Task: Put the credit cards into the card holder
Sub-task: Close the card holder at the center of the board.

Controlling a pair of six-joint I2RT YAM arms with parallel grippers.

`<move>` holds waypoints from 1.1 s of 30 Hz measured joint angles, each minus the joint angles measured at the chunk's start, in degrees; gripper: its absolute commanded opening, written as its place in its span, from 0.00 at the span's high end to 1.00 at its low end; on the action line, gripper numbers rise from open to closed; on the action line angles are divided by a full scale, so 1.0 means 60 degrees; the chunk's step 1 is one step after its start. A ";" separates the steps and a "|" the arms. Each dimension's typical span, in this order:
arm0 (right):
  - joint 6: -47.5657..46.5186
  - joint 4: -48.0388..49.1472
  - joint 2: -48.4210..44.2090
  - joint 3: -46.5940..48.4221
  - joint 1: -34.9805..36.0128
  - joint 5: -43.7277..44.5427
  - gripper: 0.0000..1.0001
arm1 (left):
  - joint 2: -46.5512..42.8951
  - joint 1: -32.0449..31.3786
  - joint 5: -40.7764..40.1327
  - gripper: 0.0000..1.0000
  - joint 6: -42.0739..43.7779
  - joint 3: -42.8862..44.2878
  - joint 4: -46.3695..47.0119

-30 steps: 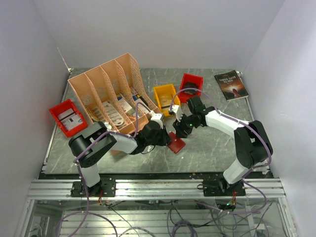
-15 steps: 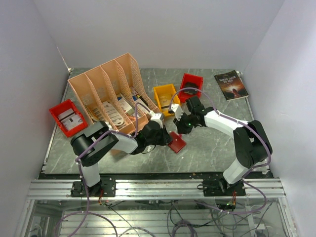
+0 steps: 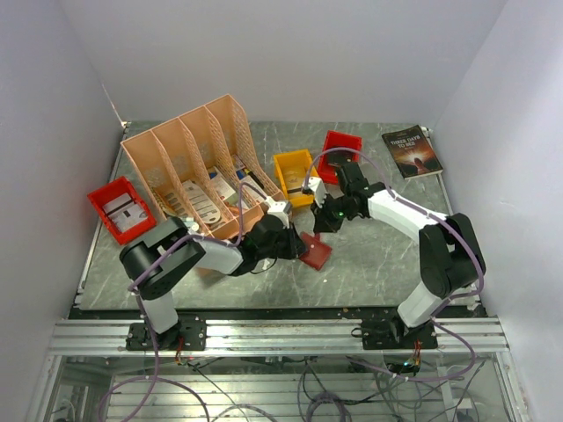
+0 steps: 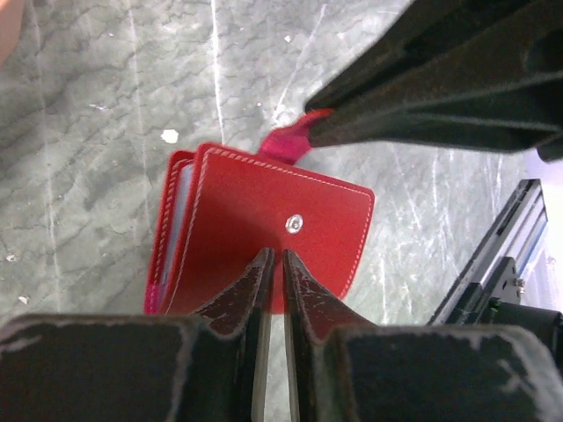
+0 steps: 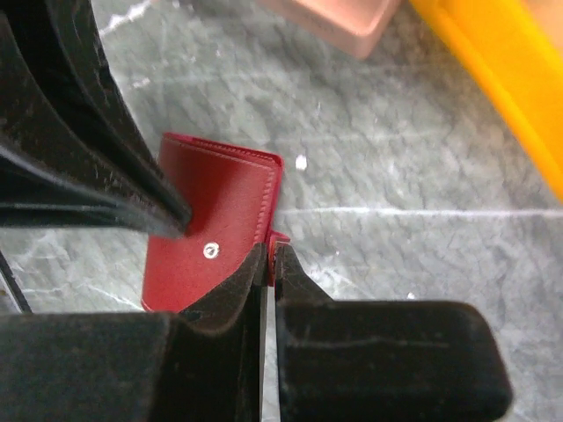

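The red card holder (image 3: 317, 253) lies folded on the grey table, snap stud (image 4: 295, 225) facing up. My left gripper (image 4: 274, 255) points down at its cover, jaws nearly together, tips resting on the red face just below the stud. Nothing shows between those jaws. At the holder's far edge my right gripper (image 5: 271, 251) is shut on the small pink-red closing tab (image 4: 295, 141). From above, both grippers meet at the holder, the left gripper (image 3: 297, 246) on its left and the right gripper (image 3: 315, 227) just behind. I cannot make out the credit cards in any view.
A peach file organizer (image 3: 198, 171) with leaflets stands at the back left. A yellow bin (image 3: 295, 167) and a red bin (image 3: 339, 149) sit just behind the grippers. Another red bin (image 3: 119, 207) is at the far left, a dark book (image 3: 412, 151) at the back right.
My right gripper has closed its jaws onto the holder's tab and shifted slightly back. The left gripper and the holder have barely moved.
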 measured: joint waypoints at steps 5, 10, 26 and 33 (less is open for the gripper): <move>-0.0477 -0.0189 0.0372 0.0856 0.0000 -0.0710 1.00 | -0.0510 0.0018 0.0149 0.79 -0.0138 -0.0055 -0.0124; -0.1086 -0.0532 0.1191 0.1341 0.0051 -0.1351 1.00 | -0.0692 0.0277 0.0222 0.81 -0.0255 -0.0095 -0.0113; -0.1617 -0.1279 0.1464 0.1158 -0.0142 -0.1916 0.83 | 0.0277 0.0685 0.0510 0.87 -0.0448 -0.0106 0.0240; -0.1614 -0.1399 0.1162 0.0976 -0.0397 -0.1967 0.75 | 0.0364 0.0685 0.0576 0.88 -0.0499 -0.0164 0.0499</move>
